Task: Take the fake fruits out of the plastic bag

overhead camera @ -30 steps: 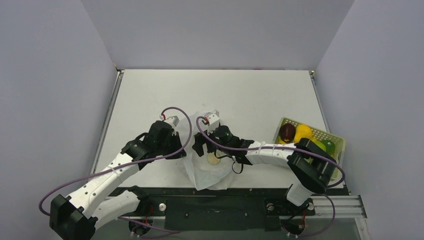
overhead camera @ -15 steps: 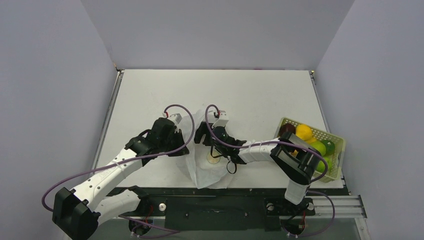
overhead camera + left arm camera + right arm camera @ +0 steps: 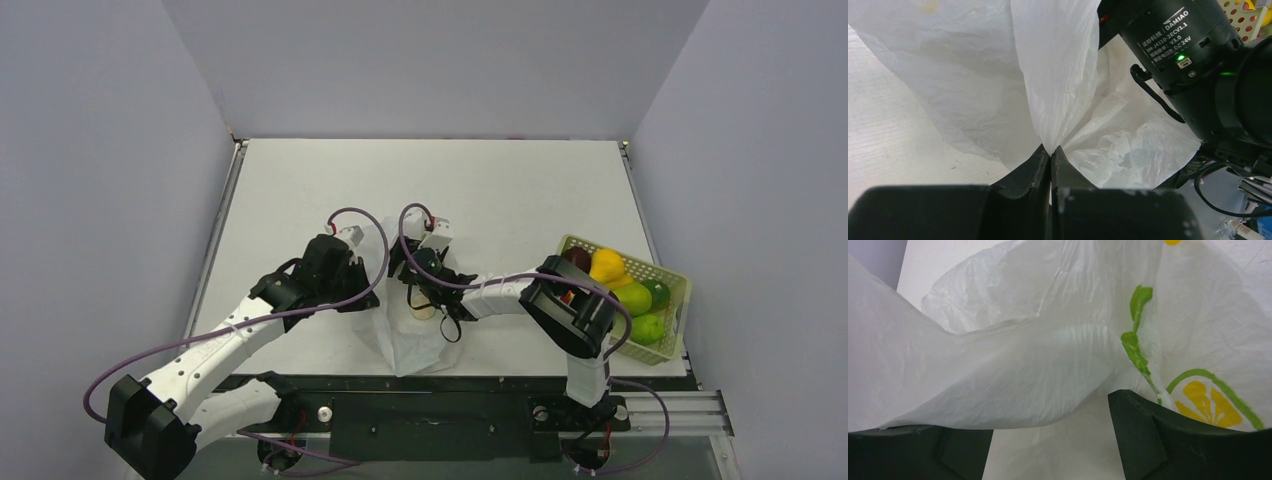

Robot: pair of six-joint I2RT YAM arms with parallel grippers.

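I am looking down at the plastic bag. It is lying crumpled on the white table, close to the near edge, right between my 2 arms. The left gripper is squeezing its 2 fingers tight together on a thin fold of the bag's left side. The thin plastic is fanning up and out from that pinch. The right gripper is holding its 2 fingers wide apart at the top of the bag. A loose sheet of bag is sagging across the gap between them, next to the round yellow and green logo.

The fake fruits that I am seeing are sitting in the pale green basket at the right edge of the table, well apart from the bag. 1 is dark purple, others are yellow or green.

The bottom of the bag is lying just beside the near edge. Behind the bag the table is running on to the back wall, and side walls are standing left and right.

The inside of the bag is hiding in all 3 views, so I cannot tell if any fruit is lying in it. From above, both sets of fingertips are partly showing. In the left wrist view, the right arm's black motor is blocking the right side.
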